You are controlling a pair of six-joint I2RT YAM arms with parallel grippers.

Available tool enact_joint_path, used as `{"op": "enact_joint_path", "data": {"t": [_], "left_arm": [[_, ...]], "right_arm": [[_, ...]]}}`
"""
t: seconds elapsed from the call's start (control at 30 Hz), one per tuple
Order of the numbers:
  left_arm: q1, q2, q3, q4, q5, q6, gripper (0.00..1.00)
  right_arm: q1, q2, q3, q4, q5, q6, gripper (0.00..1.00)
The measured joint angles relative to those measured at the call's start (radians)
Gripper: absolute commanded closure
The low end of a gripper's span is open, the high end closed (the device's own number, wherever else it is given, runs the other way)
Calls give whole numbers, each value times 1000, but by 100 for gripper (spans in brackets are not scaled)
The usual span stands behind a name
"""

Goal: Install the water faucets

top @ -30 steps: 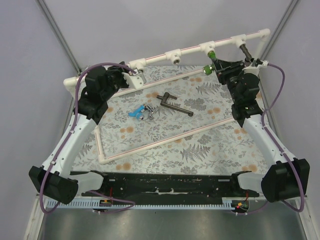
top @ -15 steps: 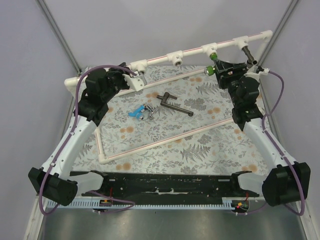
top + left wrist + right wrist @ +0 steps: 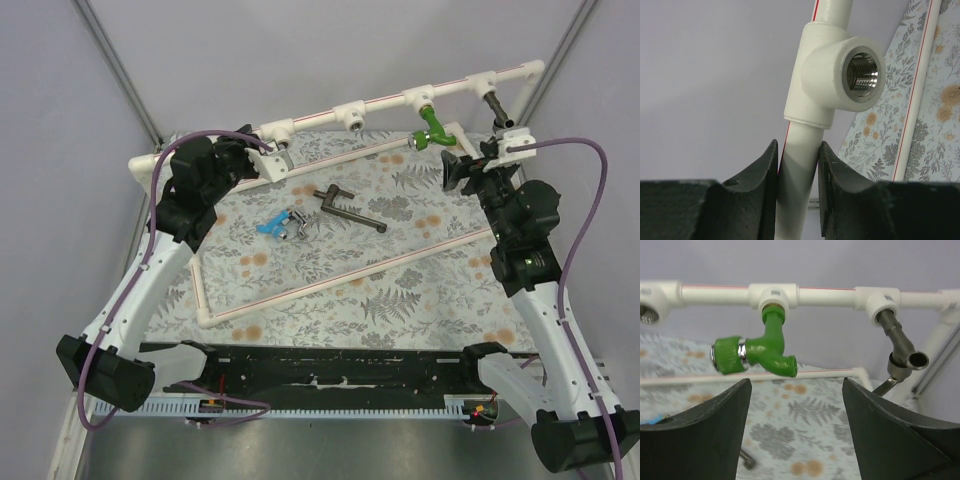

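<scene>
A bright green faucet (image 3: 431, 128) (image 3: 757, 350) hangs screwed into a tee of the white pipe rail (image 3: 385, 98), nothing touching it. My right gripper (image 3: 455, 170) (image 3: 796, 385) is open just in front of and below it, with only the mat between the jaws. A dark grey faucet (image 3: 493, 103) (image 3: 900, 345) sits in the tee to its right. On the mat lie a light blue faucet (image 3: 268, 226), a silver faucet (image 3: 296, 224) and a long dark grey lever faucet (image 3: 350, 209). My left gripper (image 3: 262, 160) (image 3: 798, 150) is shut on the white pipe below an empty threaded tee (image 3: 832, 85).
The pipe frame (image 3: 330, 283) rings the floral mat (image 3: 400, 290), its raised rail running along the far side with another empty tee (image 3: 352, 113). Grey walls stand close behind it. The arm bases and a black bar (image 3: 330, 370) line the near edge.
My right gripper has opened, let go of the green faucet and drawn back toward the near right. The faucet stays in its tee. The left gripper has not moved.
</scene>
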Motion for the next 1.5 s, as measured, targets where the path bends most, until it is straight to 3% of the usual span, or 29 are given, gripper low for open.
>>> {"op": "enact_joint_path", "data": {"t": [0.13,0.27,0.6,0.83,0.97,1.1,1.23,1.33,1.5], "left_arm": [[0,0,-1,1,0,0,98],[0,-2,-5,6,0,0,98],[0,-3,-6,8,1,0,98],[0,-3,-7,10,1,-1,98],[1,-3,-7,10,0,-1,98],[1,-3,-8,11,-1,-2,98],[4,-3,-10,17,-5,-2,98],[5,-3,-12,21,-4,-3,98],[5,-4,-17,30,-4,-3,98]], "right_arm": [[0,-10,24,-124,-115,-447,21],[0,-5,24,-169,-183,-744,23],[30,111,54,-85,-282,-1128,24],[76,211,66,-43,-261,-1288,36],[86,248,69,18,-234,-1299,50],[85,261,73,53,-206,-1246,79],[84,261,74,73,-196,-1139,100],[82,265,80,83,-178,-982,100],[85,266,81,126,-58,-393,100]]}}
